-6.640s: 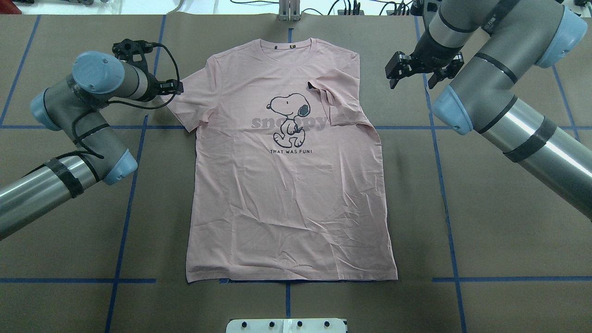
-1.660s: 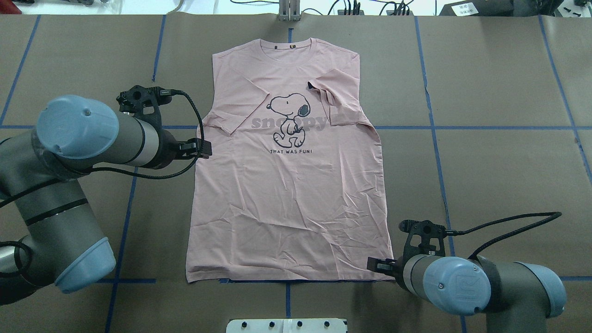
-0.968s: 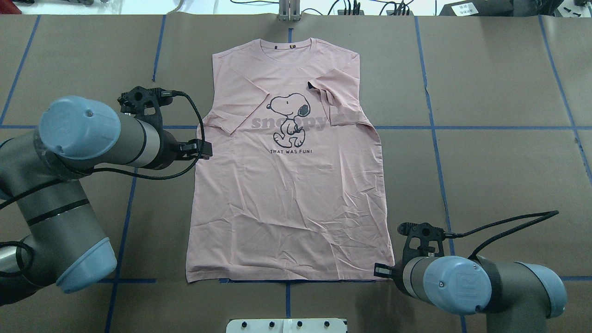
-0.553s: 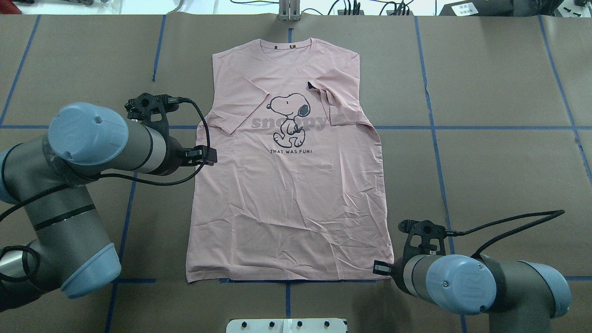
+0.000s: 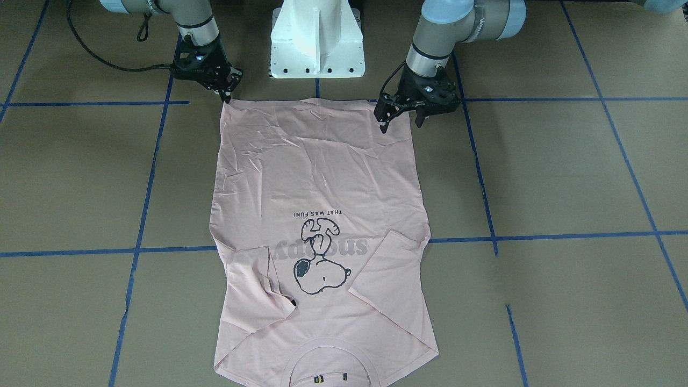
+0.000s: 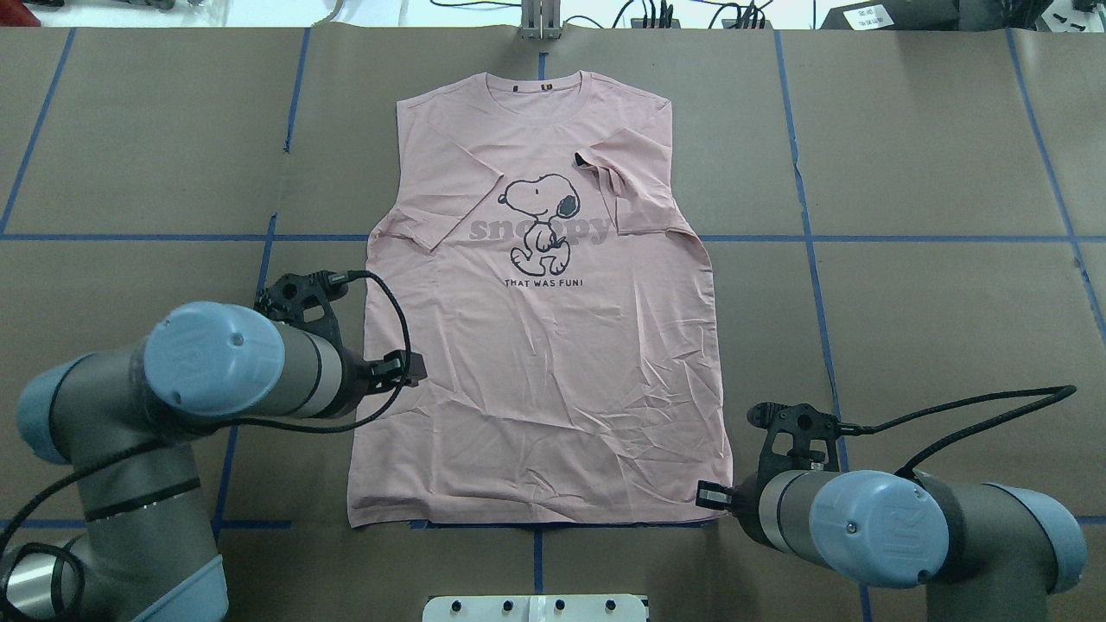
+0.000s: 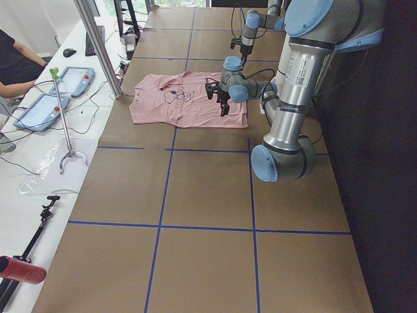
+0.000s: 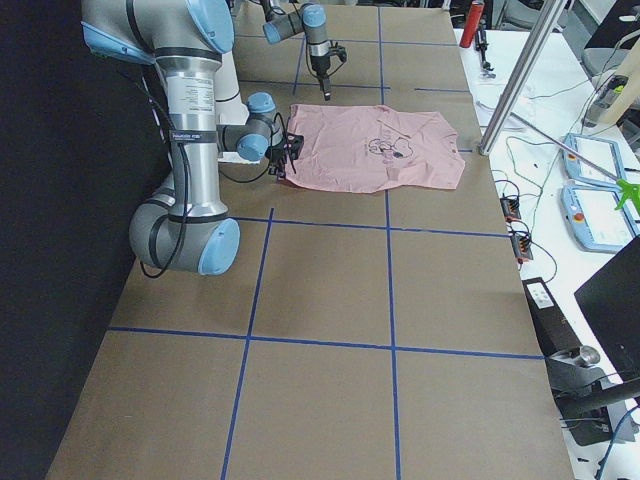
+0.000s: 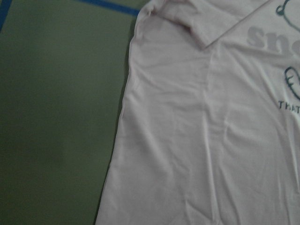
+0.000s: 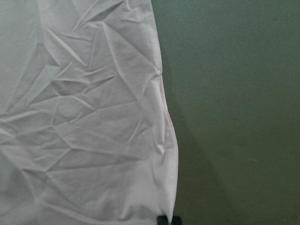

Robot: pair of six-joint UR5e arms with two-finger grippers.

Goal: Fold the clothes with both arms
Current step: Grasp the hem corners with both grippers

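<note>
Pale pink T-shirt (image 6: 536, 389) lies flat, print up, mid table (image 6: 950, 328), collar (image 6: 540, 91) at far edge, hem twd robot. Both sleeves (image 6: 635, 190) folded in over chest. Dark cartoon dog (image 6: 540, 220) w/ grey lettering (image 6: 484, 231) across it, small black caption below. Cloth is thin knit, soft, full of fine creases esp. lower half; ribbed round collar; straight hem and sides. Table top is matte brown paper marked w/ blue tape lines (image 6: 907, 238).

L arm (image 6: 216, 371): its jaws are apart, held above the shirt's side edge btwn sleeve and hem, not touching. R arm (image 6: 864, 527): its jaws are low at the hem corner on its side and seem clamped on that corner. Arms are grey metal tubes w/ light-blue caps and black cables.
</note>
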